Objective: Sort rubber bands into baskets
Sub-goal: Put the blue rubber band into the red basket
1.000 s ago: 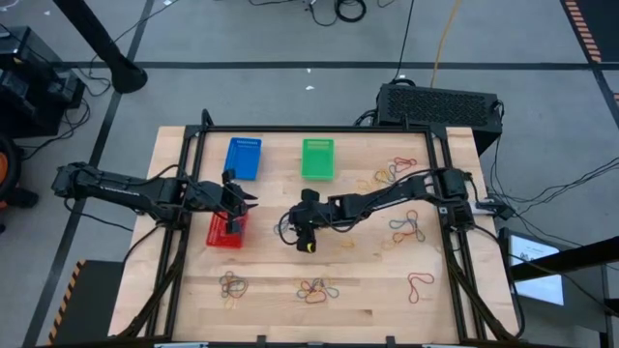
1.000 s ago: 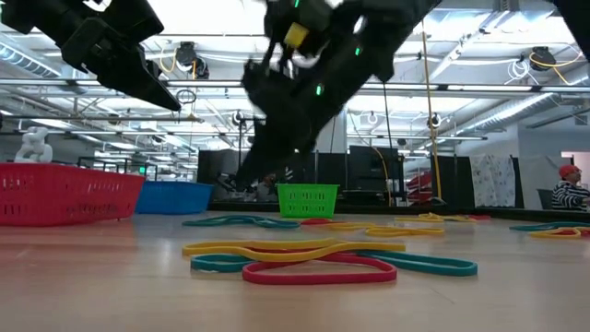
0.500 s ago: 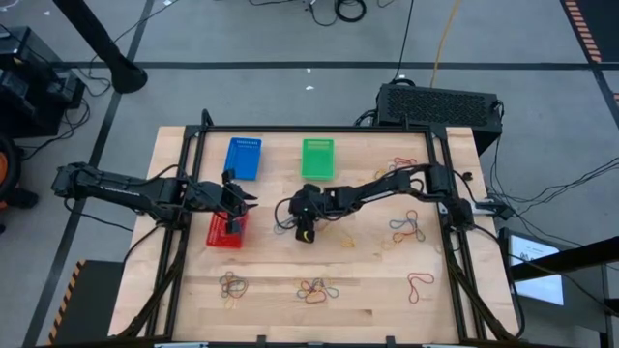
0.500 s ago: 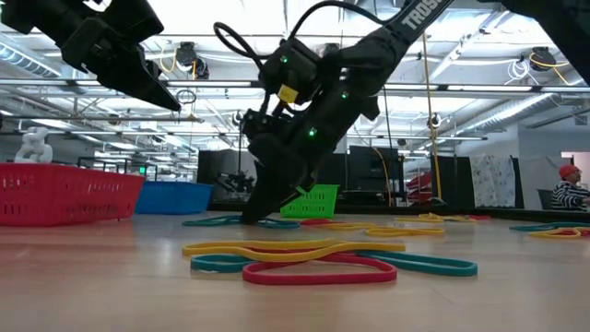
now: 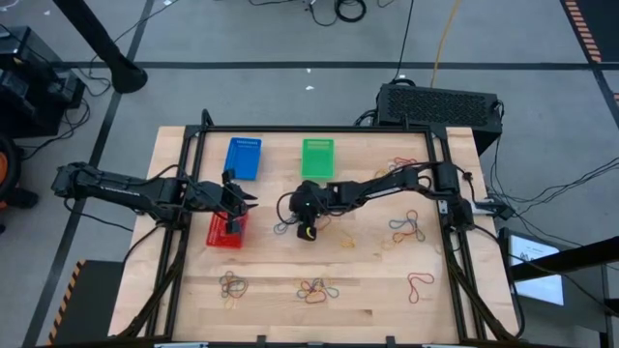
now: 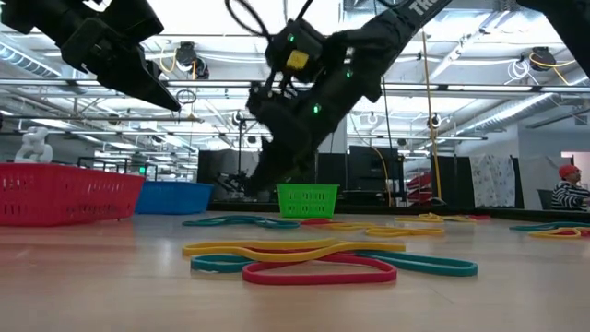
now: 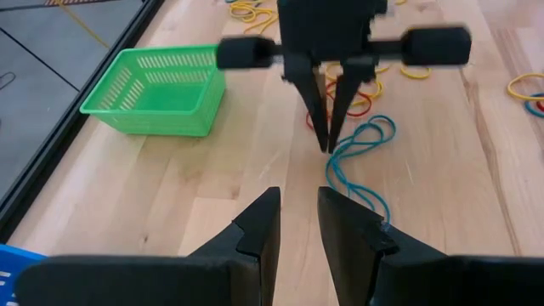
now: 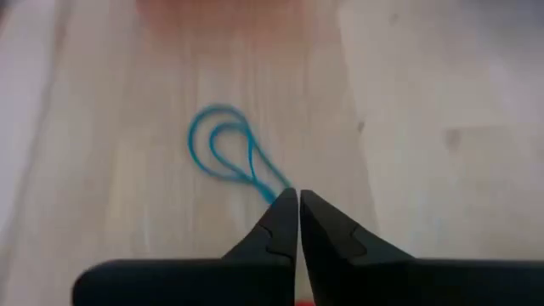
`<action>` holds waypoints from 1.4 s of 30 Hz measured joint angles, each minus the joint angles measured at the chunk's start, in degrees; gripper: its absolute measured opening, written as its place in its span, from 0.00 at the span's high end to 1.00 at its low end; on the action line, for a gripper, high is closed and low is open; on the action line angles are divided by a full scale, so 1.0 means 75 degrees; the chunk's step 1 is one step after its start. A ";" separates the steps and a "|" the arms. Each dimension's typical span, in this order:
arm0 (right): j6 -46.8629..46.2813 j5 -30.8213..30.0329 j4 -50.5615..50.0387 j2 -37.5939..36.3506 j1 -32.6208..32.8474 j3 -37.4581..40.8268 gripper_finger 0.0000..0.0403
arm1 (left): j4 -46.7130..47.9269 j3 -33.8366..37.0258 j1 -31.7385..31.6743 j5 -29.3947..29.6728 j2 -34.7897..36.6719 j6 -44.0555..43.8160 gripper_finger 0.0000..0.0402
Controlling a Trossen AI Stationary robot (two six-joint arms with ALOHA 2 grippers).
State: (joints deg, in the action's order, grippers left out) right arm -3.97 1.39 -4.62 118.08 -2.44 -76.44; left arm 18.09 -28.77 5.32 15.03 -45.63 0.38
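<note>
My right gripper (image 7: 327, 144) reaches to the middle of the table (image 5: 368, 309), in front of the green basket (image 5: 317, 158), and is shut just above a blue rubber band (image 8: 223, 151). My left gripper (image 7: 297, 219) hangs above the red basket (image 5: 226, 232) with a narrow gap between its fingers and nothing in it. The blue basket (image 5: 243, 158) stands at the far left. Further rubber bands lie in loose clusters near the front edge (image 5: 317, 288) and at the right (image 5: 406, 227). My right gripper holds its two fingertips together above one end of the blue rubber band (image 8: 280, 192). The fingers (image 7: 316, 102) slant down from the table's right side. The band (image 7: 361, 144) lies slack on the wood, trailing toward the left arm.
A black frame (image 5: 440, 193) borders the table on the left, far and right sides. A black box with a grille (image 5: 440, 101) stands beyond the far right corner. In the low view, yellow, red and teal bands (image 6: 313, 258) lie in the foreground.
My right gripper has moved a little toward the table's far edge, closer to the green basket. It dipped to the tabletop half a second ago and now stands slightly higher.
</note>
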 joint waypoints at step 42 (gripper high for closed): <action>-0.0395 -0.0042 -0.0974 0.0416 0.0216 -0.0037 0.72 | 0.0064 -0.0003 -0.0011 -0.0009 -0.0002 -0.0007 0.78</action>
State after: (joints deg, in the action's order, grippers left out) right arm -6.93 1.07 -11.92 121.20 -0.81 -76.72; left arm 18.56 -28.80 5.23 14.96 -45.64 0.33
